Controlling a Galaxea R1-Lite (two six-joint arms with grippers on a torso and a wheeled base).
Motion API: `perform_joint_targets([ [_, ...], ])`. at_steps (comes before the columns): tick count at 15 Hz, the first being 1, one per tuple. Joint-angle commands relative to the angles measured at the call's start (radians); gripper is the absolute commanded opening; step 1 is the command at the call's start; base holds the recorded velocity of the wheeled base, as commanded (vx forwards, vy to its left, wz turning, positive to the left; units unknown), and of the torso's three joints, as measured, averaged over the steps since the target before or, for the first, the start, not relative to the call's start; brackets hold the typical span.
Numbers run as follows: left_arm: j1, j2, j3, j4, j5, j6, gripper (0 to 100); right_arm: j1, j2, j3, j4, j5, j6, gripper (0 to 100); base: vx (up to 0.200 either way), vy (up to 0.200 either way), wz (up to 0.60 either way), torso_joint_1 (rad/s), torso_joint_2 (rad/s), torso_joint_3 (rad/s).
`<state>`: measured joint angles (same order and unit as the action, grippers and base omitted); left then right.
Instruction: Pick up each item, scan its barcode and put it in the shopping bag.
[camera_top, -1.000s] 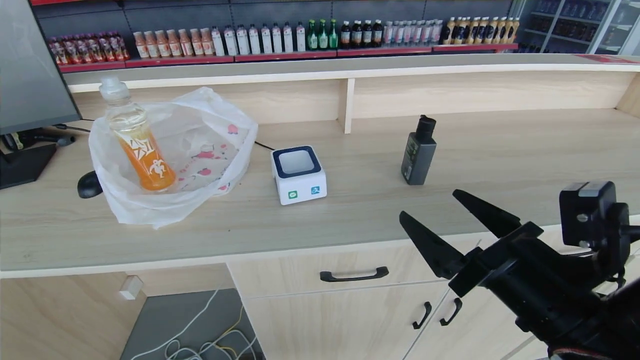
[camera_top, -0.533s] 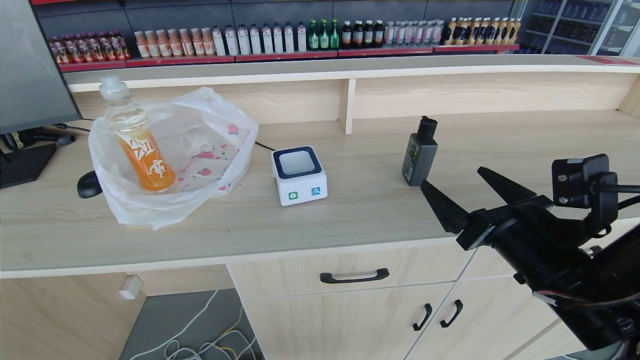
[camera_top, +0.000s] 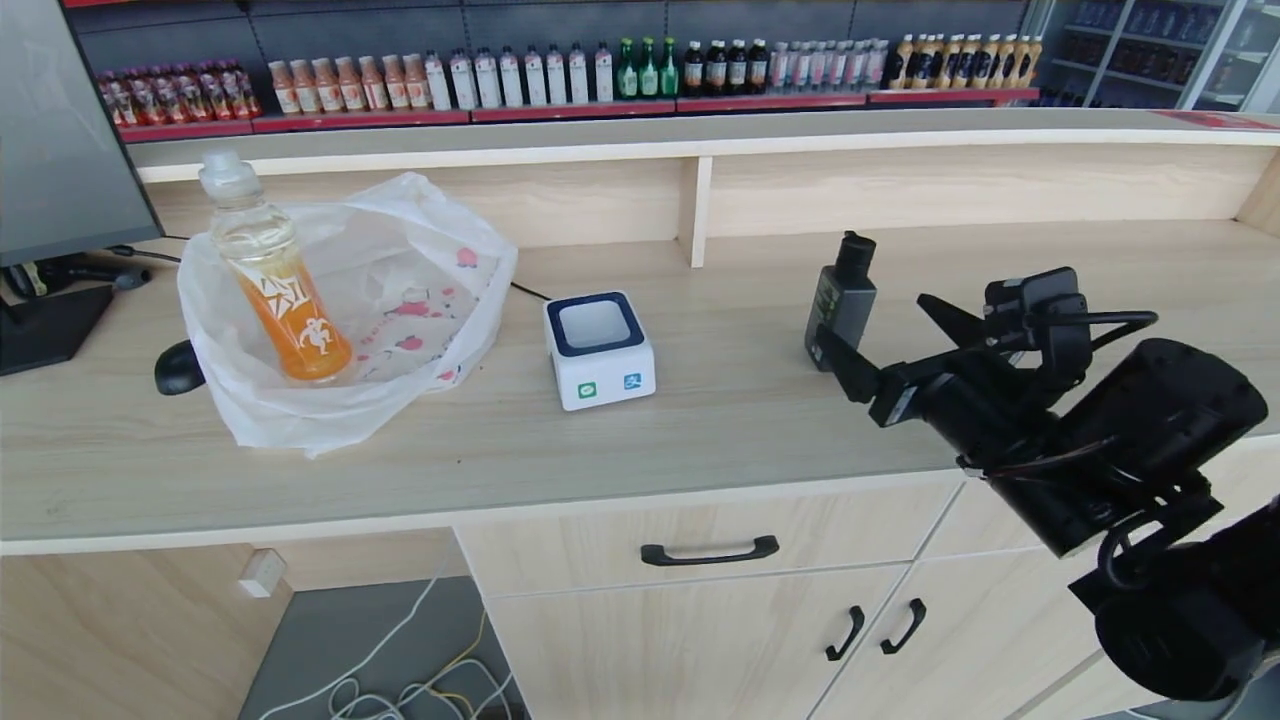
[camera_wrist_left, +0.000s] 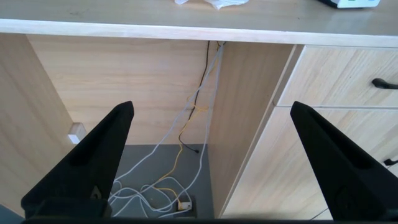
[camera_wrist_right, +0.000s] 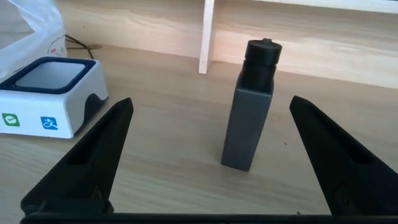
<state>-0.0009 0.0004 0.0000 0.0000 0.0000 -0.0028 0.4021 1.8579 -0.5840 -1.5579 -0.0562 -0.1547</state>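
One dark bottle (camera_top: 838, 305) stands upright on the counter (camera_top: 700, 420), right of the scanner (camera_top: 598, 350). The right tool (camera_top: 875, 320) gapes wide just before it; probably rigid, light and slick: take its flat mid-body.

You had the shopping bag (camera_top: 400, 300) on the left of the counter (camera_top: 700, 430), with a drink bottle (camera_top: 280, 290) leaning in it. The scanner (camera_top: 598, 350) sat right of the bag. Further right stood the small bottle (camera_top: 842, 300), and your right gripper (camera_top: 876, 320) was just in front of it.
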Motion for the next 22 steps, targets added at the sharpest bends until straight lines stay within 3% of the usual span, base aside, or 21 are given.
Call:
perform_joint_targets([
  [1,0.001,0.0,0.0,0.0,0.0,0.0,100,-0.009,0.038,-0.086,0.082,0.001,0.052,100,0.0,0.0,0.0,0.0,0.0,0.0],
  [6,0.001,0.0,0.0,0.0,0.0,0.0,100,0.003,0.035,-0.284,0.297,-0.001,0.066,100,0.0,0.0,0.0,0.0,0.0,0.0],
  [9,0.001,0.0,0.0,0.0,0.0,0.0,100,-0.025,0.081,-0.356,0.3,0.001,0.066,100,0.0,0.0,0.0,0.0,0.0,0.0],
  [22,0.001,0.0,0.0,0.0,0.0,0.0,100,-0.082,0.142,-0.421,0.311,0.018,0.109,100,0.0,0.0,0.0,0.0,0.0,0.0],
])
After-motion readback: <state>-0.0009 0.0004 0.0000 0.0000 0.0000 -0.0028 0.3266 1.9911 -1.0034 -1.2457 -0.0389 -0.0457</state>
